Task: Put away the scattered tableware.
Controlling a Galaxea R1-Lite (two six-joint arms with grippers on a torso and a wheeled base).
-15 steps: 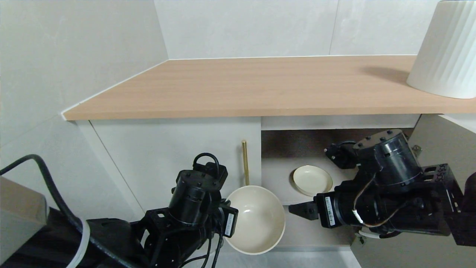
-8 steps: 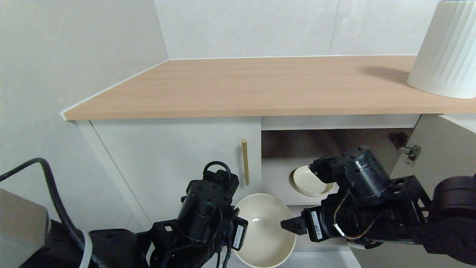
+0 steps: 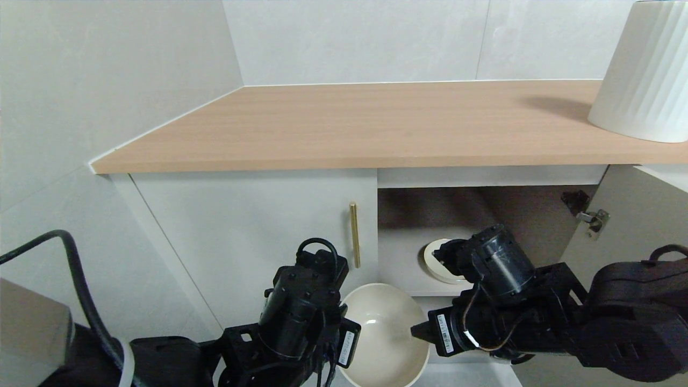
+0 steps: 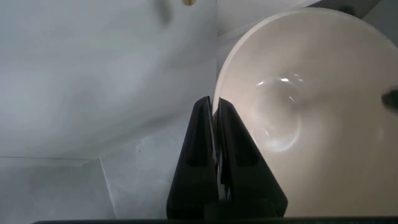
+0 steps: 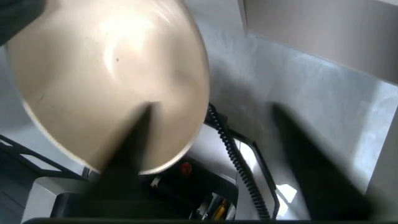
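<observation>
A large cream bowl (image 3: 384,336) hangs low in front of the cabinet, and my left gripper (image 3: 344,344) is shut on its left rim. The left wrist view shows the two fingers (image 4: 202,124) pinched on the bowl (image 4: 298,124) edge. My right gripper (image 3: 422,330) is at the bowl's right rim. In the right wrist view its fingers (image 5: 134,146) stand wide open, one over the bowl (image 5: 112,74) and one outside it. A small cream plate (image 3: 432,263) lies on the cabinet shelf, partly hidden behind my right arm.
The cabinet's left door is closed, with a brass handle (image 3: 353,234). The right door (image 3: 623,215) stands open, hinge (image 3: 591,220) showing. Above runs a wooden countertop (image 3: 376,123) with a white ribbed shade (image 3: 645,70) at its right end.
My left gripper has carried the bowl slightly to the right. My right arm has swung left and down to the bowl's right rim, now covering part of the plate.
</observation>
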